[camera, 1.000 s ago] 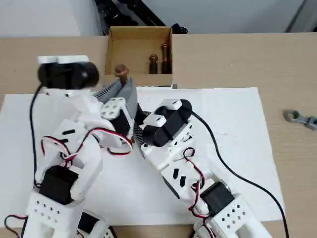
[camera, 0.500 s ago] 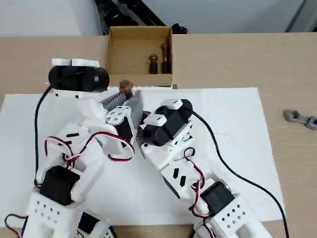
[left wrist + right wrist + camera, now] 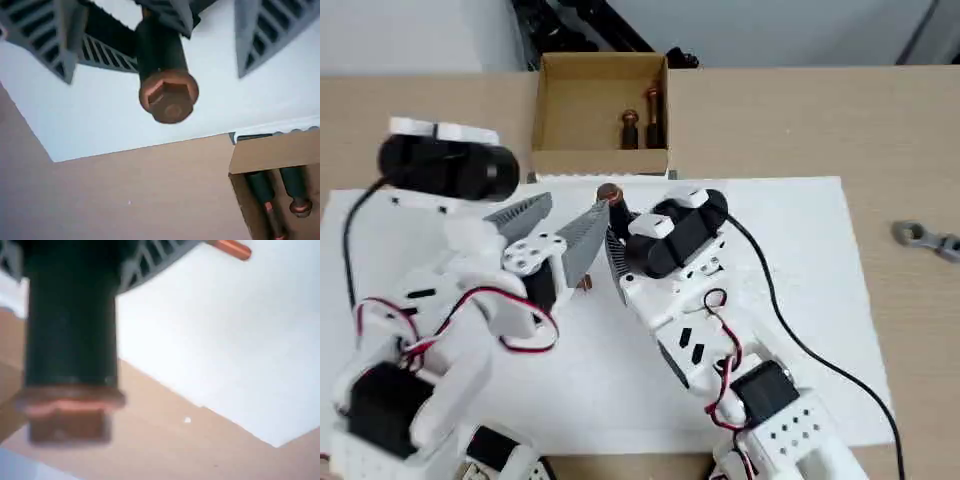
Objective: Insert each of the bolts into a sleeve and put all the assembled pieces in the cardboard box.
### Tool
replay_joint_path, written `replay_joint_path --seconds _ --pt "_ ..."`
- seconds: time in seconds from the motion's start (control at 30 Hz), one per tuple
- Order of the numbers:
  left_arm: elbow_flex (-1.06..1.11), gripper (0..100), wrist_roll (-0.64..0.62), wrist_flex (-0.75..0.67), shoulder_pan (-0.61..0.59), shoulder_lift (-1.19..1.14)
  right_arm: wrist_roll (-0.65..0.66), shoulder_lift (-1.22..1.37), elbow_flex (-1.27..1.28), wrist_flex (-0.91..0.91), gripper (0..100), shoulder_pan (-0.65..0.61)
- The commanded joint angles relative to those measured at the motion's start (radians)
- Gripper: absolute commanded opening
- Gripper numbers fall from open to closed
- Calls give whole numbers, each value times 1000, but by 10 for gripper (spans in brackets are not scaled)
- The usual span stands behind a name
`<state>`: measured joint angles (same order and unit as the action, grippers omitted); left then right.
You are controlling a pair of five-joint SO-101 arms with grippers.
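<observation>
**One piece in the right pincer, two already in the box**

High view first. You've got two arms over the white sheet (image 3: 800,300) on the tabletop (image 3: 790,110). Your right pincer (image 3: 617,225) is clamped on one bolt-and-sleeve piece (image 3: 610,195). Its copper head is on the end nearer the cardboard box (image 3: 545,110), just short of the box's near wall. Your left pincer (image 3: 577,201) is spread wide, with one finger just beside that piece and the other off to the side. Inside the box I count two assembled pieces (image 3: 630,128), side by side toward its right wall. There's one small copper stub (image 3: 585,284) on the sheet under the left arm, and I can't tell what it belongs to. One wrench (image 3: 920,236) sits well apart on the bare wood to the right.

Left wrist view: the two grey fingers (image 3: 40,35) stand apart. The dark sleeve (image 3: 157,50) and its one hex head (image 3: 168,97) sit between them, with a gap on each side. The box corner shows the same two pieces (image 3: 265,200).

Right wrist view: the sleeve (image 3: 70,315) is right up close, and its head hangs over the bare wood past the sheet's edge. The copper stub (image 3: 230,247) pokes out beside a grey finger.
</observation>
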<state>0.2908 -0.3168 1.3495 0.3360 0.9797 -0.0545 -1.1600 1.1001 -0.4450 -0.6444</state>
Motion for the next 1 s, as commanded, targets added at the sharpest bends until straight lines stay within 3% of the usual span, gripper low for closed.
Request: replay_joint_path --seconds 0.0,0.1,0.23,0.43,0.73,0.97 --pt "-93 199 31 84 -6 -8 8 50 -101 -1 2 16" --pt "-124 160 58 146 -18 -6 8 137 -187 -2 2 45" --pt "-111 72 64 163 -178 -9 8 329 -390 -4 2 142" --pt "-47 54 132 169 -364 -15 35 602 -669 -110 2 220" --pt "197 6 160 61 -396 -18 77 1035 -1069 -128 2 245" --pt "225 6 187 28 -396 -18 78 1434 -1490 -177 2 271"
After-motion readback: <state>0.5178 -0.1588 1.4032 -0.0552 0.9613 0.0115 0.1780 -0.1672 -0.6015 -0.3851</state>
